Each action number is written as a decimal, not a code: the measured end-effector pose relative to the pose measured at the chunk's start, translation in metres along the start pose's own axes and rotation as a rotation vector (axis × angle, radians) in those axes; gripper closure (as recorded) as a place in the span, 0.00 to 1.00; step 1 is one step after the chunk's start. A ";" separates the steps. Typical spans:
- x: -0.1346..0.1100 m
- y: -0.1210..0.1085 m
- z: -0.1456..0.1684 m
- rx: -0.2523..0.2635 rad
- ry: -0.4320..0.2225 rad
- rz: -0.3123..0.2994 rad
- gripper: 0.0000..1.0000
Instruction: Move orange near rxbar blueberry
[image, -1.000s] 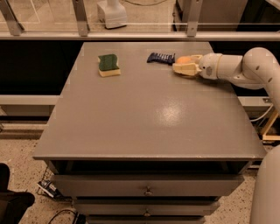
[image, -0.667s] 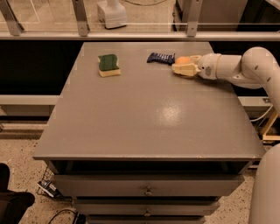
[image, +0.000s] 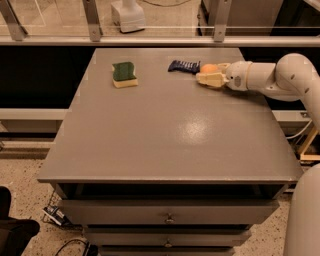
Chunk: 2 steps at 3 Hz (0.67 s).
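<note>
The orange (image: 209, 68) rests at the far right of the grey table (image: 165, 135), right beside the dark-blue rxbar blueberry wrapper (image: 184, 66), which lies flat just to its left. My gripper (image: 206, 75) reaches in from the right on the white arm (image: 280, 75) and sits right at the orange, low over the table top. The gripper covers the front part of the orange. I cannot tell whether the orange is still held.
A yellow sponge block with a green top (image: 124, 74) lies at the far left of the table. A railing with glass (image: 150, 40) runs behind the far edge. Drawers (image: 167, 217) sit under the front edge.
The arm has hardly moved. More of the orange shows above the gripper now than before.
</note>
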<state>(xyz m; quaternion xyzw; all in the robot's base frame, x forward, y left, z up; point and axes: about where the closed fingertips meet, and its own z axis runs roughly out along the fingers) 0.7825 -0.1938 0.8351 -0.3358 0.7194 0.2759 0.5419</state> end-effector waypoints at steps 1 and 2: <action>0.000 0.002 0.004 -0.005 0.000 0.001 0.07; 0.001 0.003 0.006 -0.009 0.000 0.001 0.00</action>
